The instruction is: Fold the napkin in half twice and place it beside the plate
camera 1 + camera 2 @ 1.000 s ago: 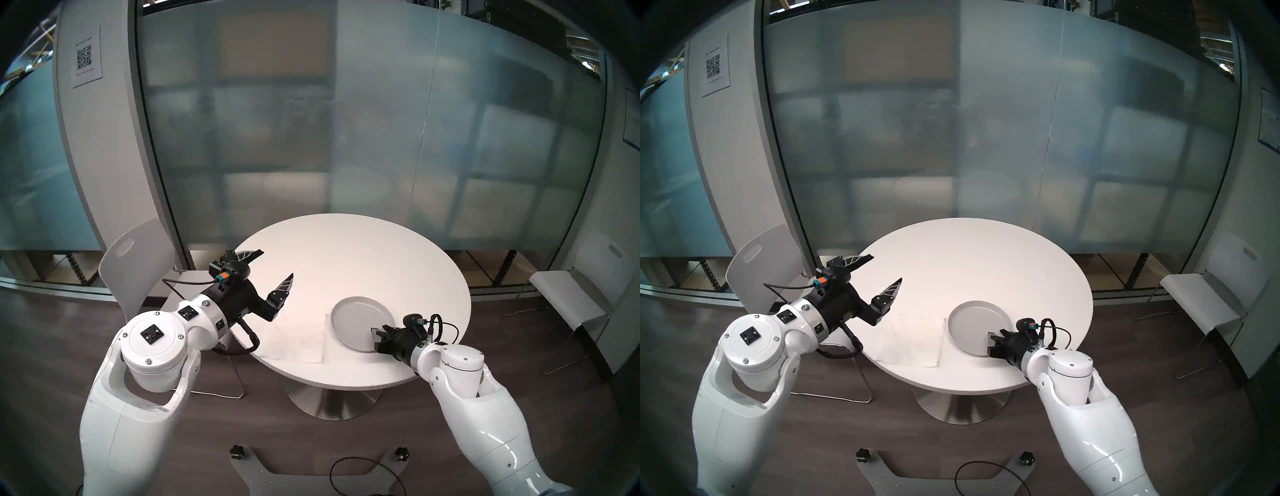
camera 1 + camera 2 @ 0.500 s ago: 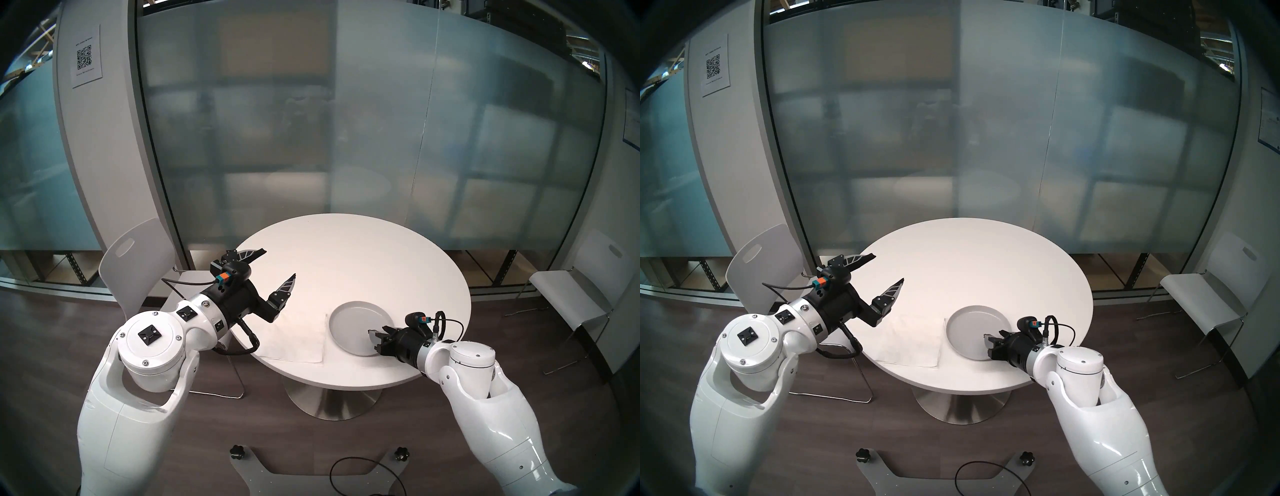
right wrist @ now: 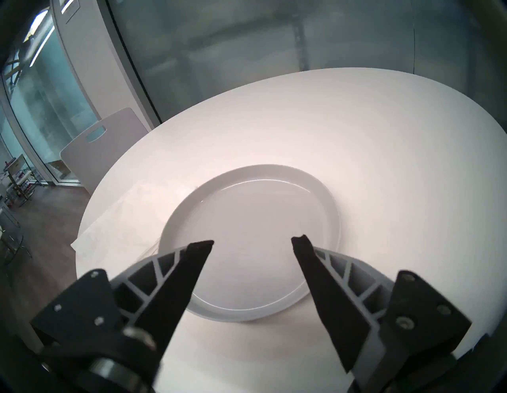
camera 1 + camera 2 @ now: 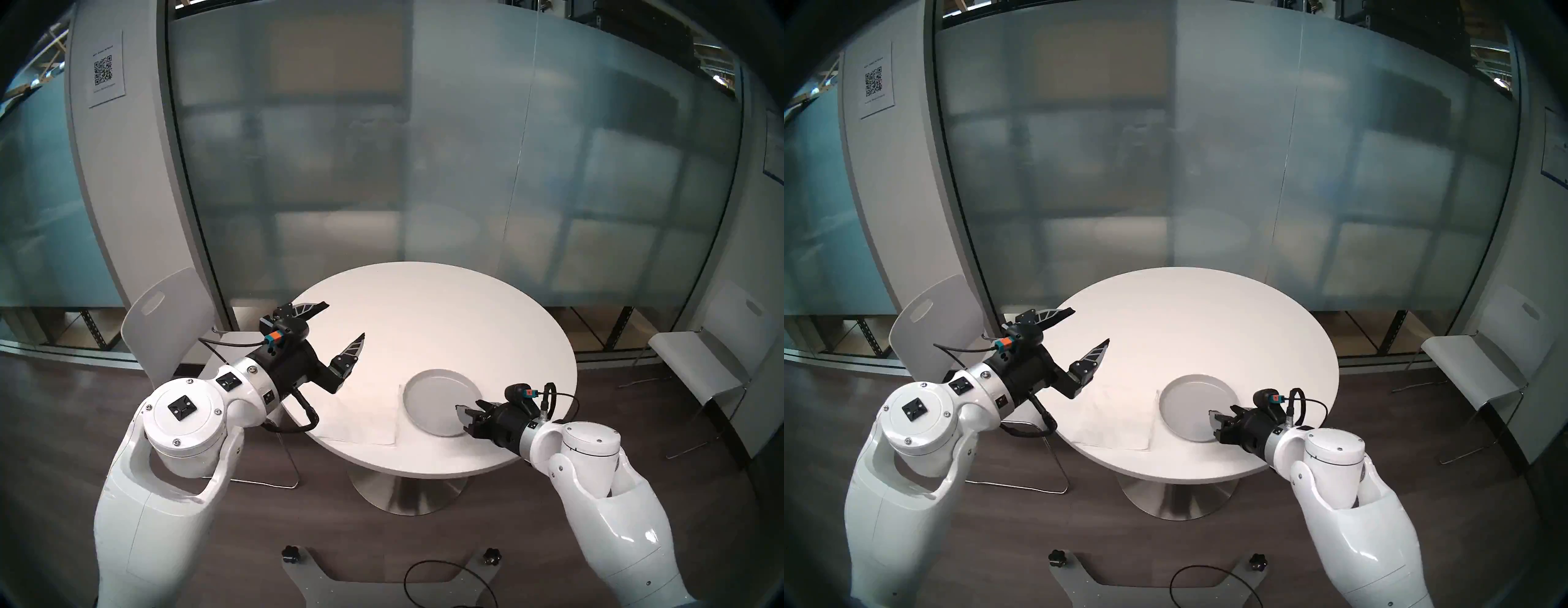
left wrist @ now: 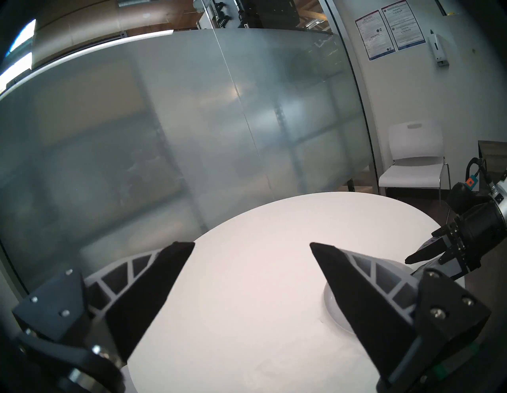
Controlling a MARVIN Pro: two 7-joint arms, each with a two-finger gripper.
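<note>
Round white table [image 4: 424,305], napkin [image 4: 360,418] below spread left gripper [image 4: 343,319], plate [image 3: 252,236] under spread right gripper [image 3: 252,243]

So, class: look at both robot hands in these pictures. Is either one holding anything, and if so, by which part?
Nothing is held. The left hand is open above the table; the right hand is open over the plate. The napkin lies flat, untouched.

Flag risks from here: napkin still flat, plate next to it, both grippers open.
1. The napkin reaches the near edge of the table; a careless pinch may drag it off.
2. Its right edge sits against the plate, perhaps under the rim, so lifting may shift the plate.
3. The open right gripper hangs over the plate and may knock it; the left gripper holds nothing.
</note>
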